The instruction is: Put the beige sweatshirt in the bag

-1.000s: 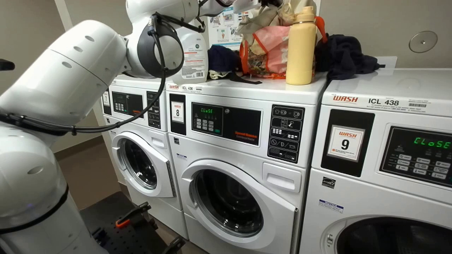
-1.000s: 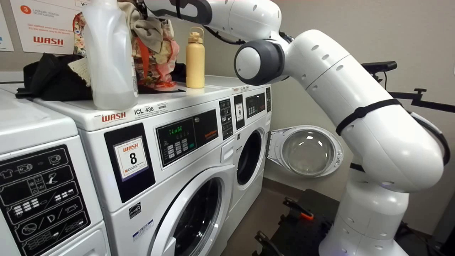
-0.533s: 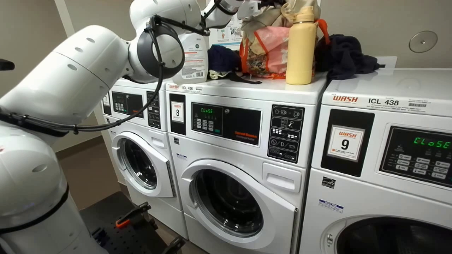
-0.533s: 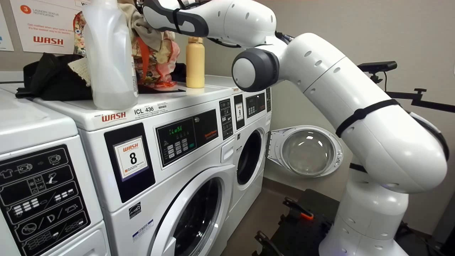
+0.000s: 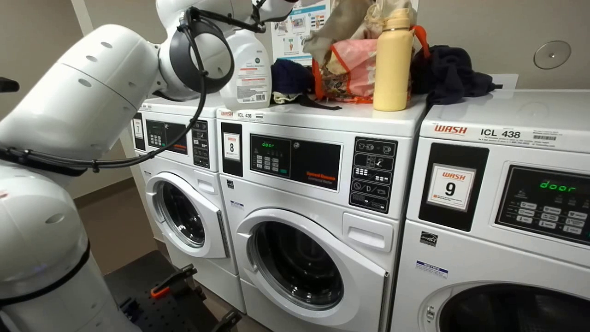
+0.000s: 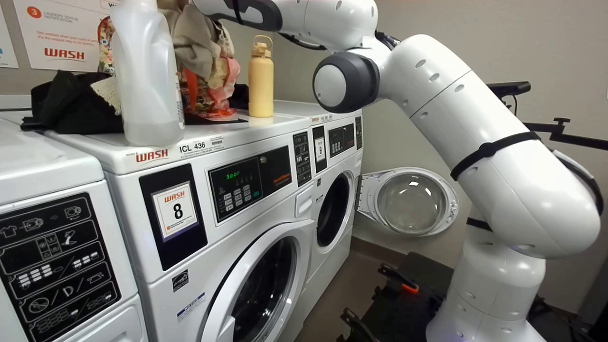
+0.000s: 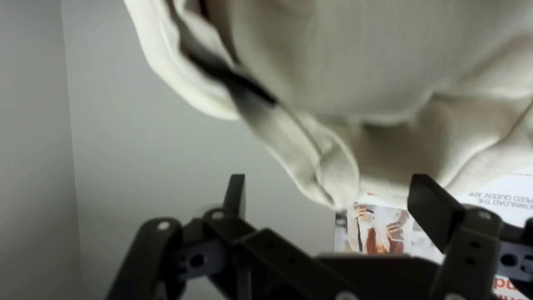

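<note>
Raised since a moment ago, the gripper [image 7: 328,185] gapes wide near the beige sweatshirt [image 7: 374,62] (draped over the bag [image 5: 360,69])

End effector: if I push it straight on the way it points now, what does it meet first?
Probably the beige sweatshirt, which shows ahead of the open end effector in the wrist view. Depth is unclear, so I can't say how soon.
</note>
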